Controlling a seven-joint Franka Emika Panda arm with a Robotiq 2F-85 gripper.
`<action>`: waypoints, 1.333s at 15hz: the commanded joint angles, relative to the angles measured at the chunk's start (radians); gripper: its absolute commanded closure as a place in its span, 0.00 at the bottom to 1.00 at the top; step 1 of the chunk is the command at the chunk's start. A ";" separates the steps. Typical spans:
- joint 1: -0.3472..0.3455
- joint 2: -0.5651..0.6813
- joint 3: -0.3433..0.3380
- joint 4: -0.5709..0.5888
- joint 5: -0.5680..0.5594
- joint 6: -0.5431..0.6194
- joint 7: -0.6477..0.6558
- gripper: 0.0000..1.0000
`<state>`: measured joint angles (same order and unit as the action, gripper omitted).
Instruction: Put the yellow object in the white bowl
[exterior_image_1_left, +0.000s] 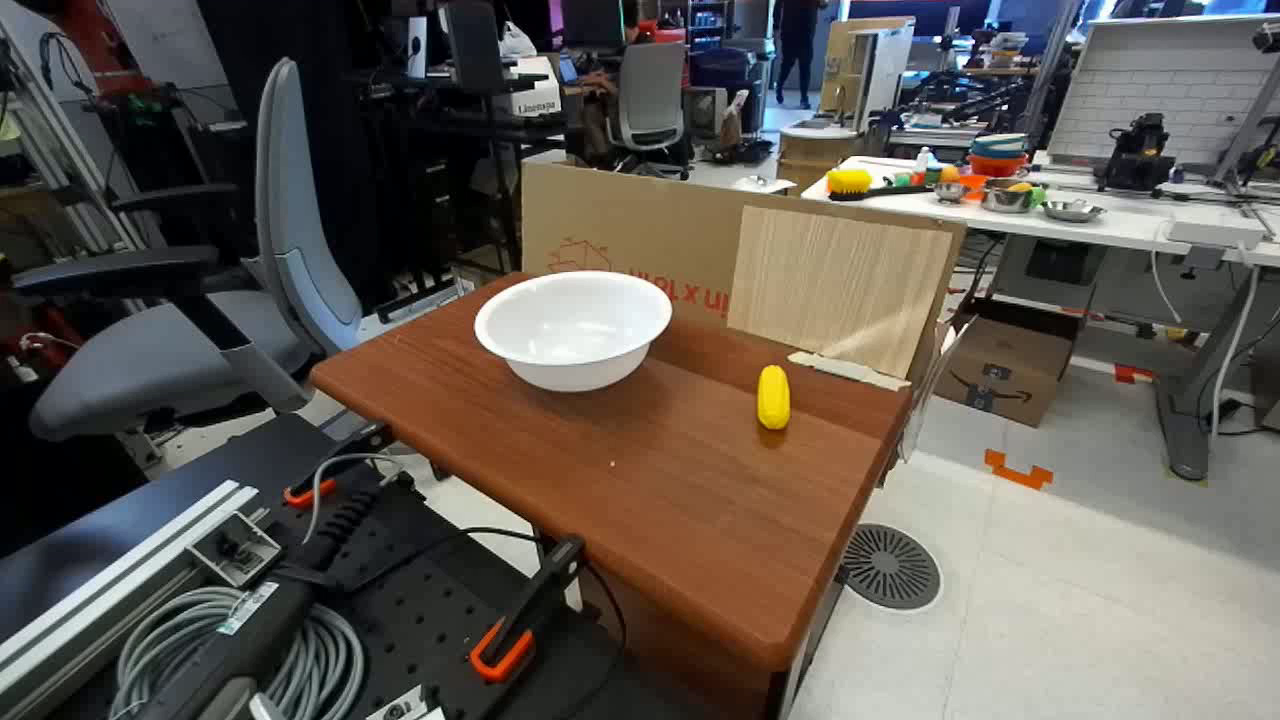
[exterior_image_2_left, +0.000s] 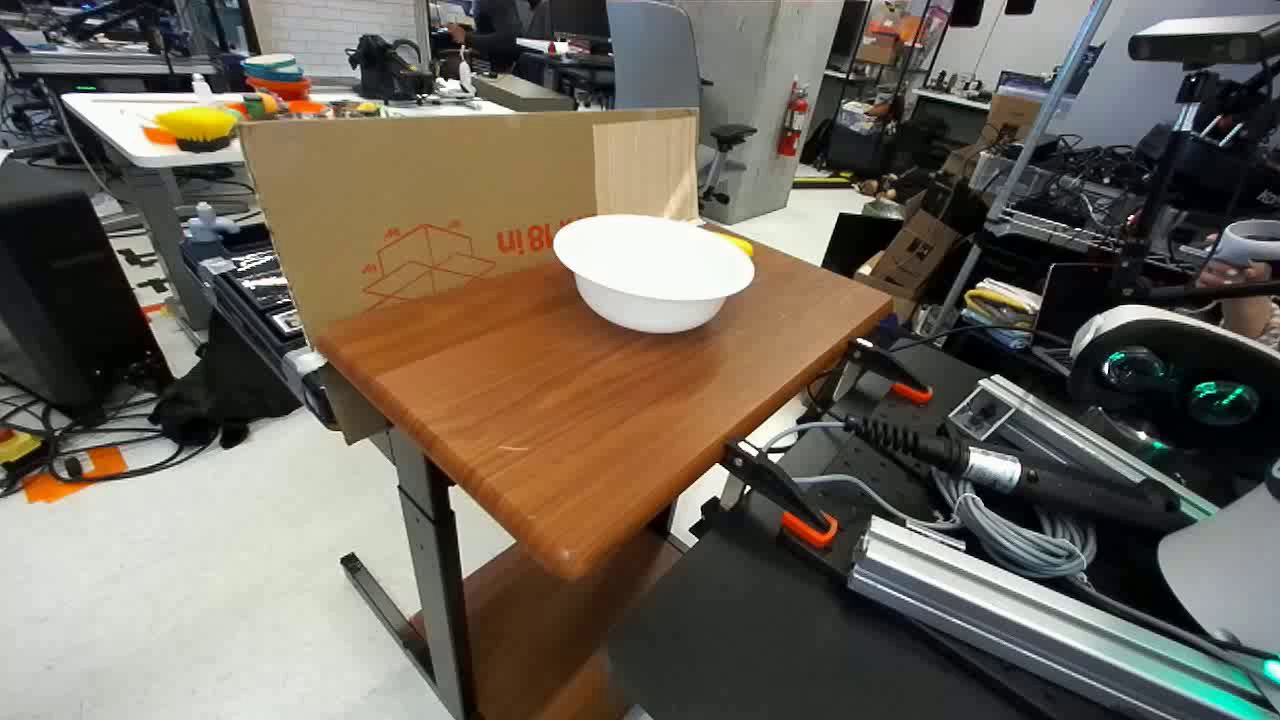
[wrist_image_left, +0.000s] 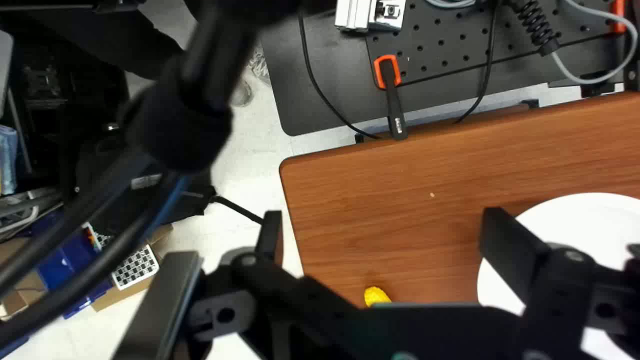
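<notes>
The yellow object (exterior_image_1_left: 773, 397) is an elongated, bumpy lump lying on the brown wooden table (exterior_image_1_left: 690, 500). In an exterior view it is mostly hidden behind the bowl, with only a bit of yellow object (exterior_image_2_left: 741, 244) showing. The white bowl (exterior_image_1_left: 580, 374) stands upright on the table, apart from the yellow object; it also shows as a white bowl (exterior_image_2_left: 650, 312) and looks empty inside. In the wrist view my gripper (wrist_image_left: 383, 220) is open and empty above the table. The yellow object (wrist_image_left: 376, 296) is partly hidden by the gripper body, and the bowl (wrist_image_left: 595, 222) lies behind the right finger.
A cardboard panel (exterior_image_1_left: 640, 205) with a wood-patterned board (exterior_image_1_left: 840, 285) stands along the table's far edge. Orange-tipped clamps (exterior_image_1_left: 505, 648) grip the near edge beside a black perforated bench with cables (exterior_image_1_left: 240, 640). A grey chair (exterior_image_1_left: 300, 200) stands beside the table.
</notes>
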<state>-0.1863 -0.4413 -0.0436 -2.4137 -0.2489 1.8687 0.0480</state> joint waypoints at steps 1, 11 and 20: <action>0.018 0.000 -0.016 0.002 -0.006 -0.003 0.006 0.00; 0.018 0.000 -0.016 0.002 -0.006 -0.003 0.006 0.00; 0.071 0.143 -0.041 0.088 -0.027 0.123 -0.252 0.00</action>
<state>-0.1549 -0.4087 -0.0473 -2.4030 -0.2523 1.9384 -0.0818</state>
